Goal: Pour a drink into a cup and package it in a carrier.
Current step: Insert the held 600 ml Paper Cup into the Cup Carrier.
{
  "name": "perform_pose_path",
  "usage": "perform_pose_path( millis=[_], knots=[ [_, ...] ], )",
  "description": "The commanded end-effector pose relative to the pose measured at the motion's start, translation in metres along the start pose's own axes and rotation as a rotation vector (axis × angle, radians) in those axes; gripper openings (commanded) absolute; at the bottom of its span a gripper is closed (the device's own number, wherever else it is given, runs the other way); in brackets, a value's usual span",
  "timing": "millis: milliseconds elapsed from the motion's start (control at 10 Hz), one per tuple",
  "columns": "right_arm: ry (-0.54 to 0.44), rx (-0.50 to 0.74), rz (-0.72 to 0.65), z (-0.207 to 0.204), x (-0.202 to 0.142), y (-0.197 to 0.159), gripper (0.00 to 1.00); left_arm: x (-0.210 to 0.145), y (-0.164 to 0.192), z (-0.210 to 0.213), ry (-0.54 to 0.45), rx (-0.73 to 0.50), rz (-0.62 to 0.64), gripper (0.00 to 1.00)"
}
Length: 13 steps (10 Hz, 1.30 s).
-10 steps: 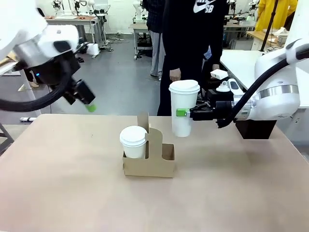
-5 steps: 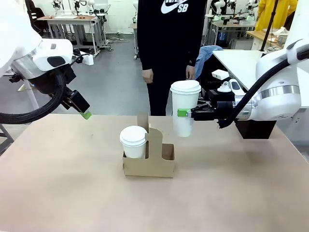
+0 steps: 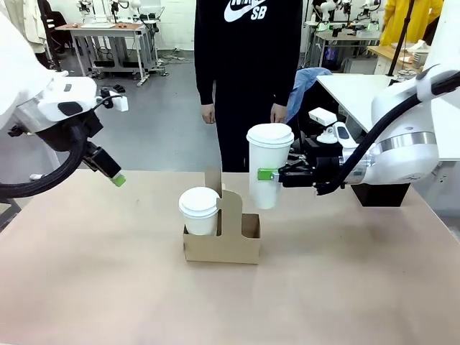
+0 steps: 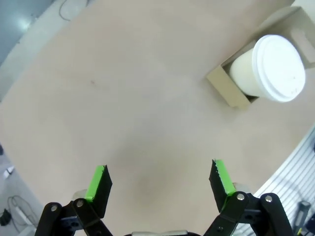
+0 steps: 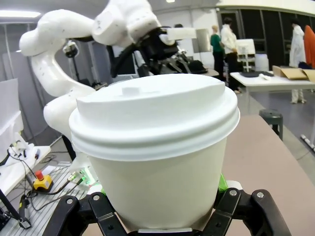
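Nearest, bare tan desk (image 3: 108, 287), matte and uncluttered. Mid-desk, brown cardboard carrier (image 3: 221, 244) with upright centre handle; shorter lidded cup (image 3: 198, 210) seated in left pocket, right pocket vacant. Just above and beside that vacant pocket, tall lidded white paper cup (image 3: 267, 164) held upright in the air, right gripper (image 3: 267, 174) with jaws clamped on its wall. Left gripper (image 4: 157, 182) parked off to the left above the desk, jaws spread wide, nothing between them. Likely trouble: cup base catching handle or pocket edge on descent, tipping the light carrier or slopping the drink; squeezed paper wall popping the lid. Beyond, person standing at the far edge; workshop benches, grey floor.
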State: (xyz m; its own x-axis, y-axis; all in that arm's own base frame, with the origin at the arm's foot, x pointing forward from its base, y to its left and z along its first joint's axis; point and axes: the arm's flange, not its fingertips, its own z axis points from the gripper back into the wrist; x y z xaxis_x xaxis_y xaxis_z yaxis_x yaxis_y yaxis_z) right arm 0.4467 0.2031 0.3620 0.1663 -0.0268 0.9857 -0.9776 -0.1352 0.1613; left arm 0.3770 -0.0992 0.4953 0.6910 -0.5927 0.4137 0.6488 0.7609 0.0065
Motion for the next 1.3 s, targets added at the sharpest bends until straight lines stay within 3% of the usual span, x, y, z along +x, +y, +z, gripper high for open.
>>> perform_pose_path(
  millis=[0, 300, 500, 1200],
  knots=[
    [-0.031, 0.080, 0.035, -0.019, -0.009, -0.011, 0.81, -0.019, 0.010, -0.007, -0.027, -0.067, -0.040, 1.00],
    [-0.030, 0.130, 0.042, -0.043, -0.020, -0.015, 0.81, -0.027, 0.022, -0.013, -0.020, -0.095, -0.050, 1.00],
    [-0.024, 0.154, 0.035, -0.048, -0.028, -0.018, 0.81, -0.021, 0.019, -0.009, -0.005, -0.051, -0.027, 1.00],
    [-0.007, 0.197, -0.002, -0.038, -0.067, -0.028, 0.81, -0.021, 0.019, -0.009, -0.005, -0.051, -0.027, 1.00]
  ],
)
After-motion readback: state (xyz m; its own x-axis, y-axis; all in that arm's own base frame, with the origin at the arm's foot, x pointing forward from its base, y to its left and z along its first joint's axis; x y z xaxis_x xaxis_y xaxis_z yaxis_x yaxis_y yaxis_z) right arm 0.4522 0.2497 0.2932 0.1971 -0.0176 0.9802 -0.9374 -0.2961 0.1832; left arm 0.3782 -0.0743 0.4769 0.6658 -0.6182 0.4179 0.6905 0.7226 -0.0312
